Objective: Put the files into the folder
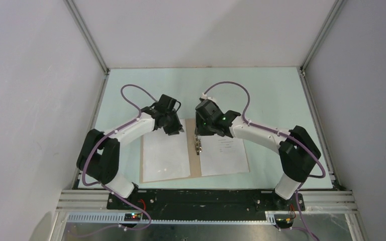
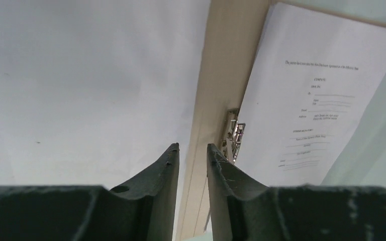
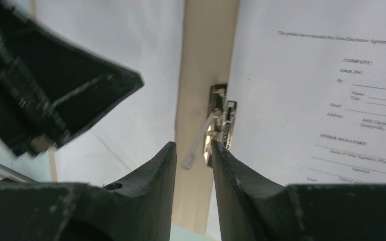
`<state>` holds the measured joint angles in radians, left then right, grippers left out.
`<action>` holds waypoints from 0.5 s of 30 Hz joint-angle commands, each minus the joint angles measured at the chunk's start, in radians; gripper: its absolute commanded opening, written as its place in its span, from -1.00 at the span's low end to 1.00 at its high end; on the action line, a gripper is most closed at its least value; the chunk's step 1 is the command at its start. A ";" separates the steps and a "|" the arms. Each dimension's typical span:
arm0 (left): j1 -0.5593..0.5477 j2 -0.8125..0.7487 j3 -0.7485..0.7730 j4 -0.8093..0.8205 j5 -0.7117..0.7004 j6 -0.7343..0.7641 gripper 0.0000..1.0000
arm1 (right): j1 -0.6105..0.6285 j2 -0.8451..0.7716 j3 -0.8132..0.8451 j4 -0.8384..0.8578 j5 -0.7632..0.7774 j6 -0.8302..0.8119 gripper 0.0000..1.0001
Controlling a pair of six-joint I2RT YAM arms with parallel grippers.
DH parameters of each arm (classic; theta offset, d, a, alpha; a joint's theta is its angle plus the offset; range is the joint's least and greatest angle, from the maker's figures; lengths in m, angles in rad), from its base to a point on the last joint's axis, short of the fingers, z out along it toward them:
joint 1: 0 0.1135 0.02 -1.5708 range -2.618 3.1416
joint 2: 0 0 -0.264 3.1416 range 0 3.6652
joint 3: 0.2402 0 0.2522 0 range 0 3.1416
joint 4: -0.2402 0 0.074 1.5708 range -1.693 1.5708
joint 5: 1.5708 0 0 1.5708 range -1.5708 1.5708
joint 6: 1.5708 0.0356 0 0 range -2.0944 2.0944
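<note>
2 white arms (image 1: 130,129) with black joints (image 1: 103,155), purple cables (image 1: 122,93) and dark fingers (image 2: 167,168).

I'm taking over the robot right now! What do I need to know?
Left gripper: open, empty, over the blank sheet's far right corner.
Right gripper: open, empty, beside the small metal clip.
The flat tan cardboard folder lies open: blank white paper sheet on its left half, printed white paper sheet on its right.
Done: both sheets are on the folder.
Left: probably closing it; whether the clip grips anything is unclear.
</note>
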<state>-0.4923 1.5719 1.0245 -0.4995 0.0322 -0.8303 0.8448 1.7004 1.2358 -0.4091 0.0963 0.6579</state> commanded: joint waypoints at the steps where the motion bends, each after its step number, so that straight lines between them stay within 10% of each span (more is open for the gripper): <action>1: 0.050 -0.050 0.012 0.019 0.013 -0.009 -0.34 | 0.080 -0.020 0.069 -0.101 0.133 0.005 -0.25; 15: 0.164 -0.173 -0.066 0.020 0.021 -0.004 -0.31 | 0.186 0.182 0.277 -0.279 0.309 -0.066 -0.21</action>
<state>-0.3374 1.4471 0.9791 -0.4904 0.0387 -0.8307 1.0080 1.8397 1.4399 -0.6231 0.3199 0.6254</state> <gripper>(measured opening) 0.342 0.393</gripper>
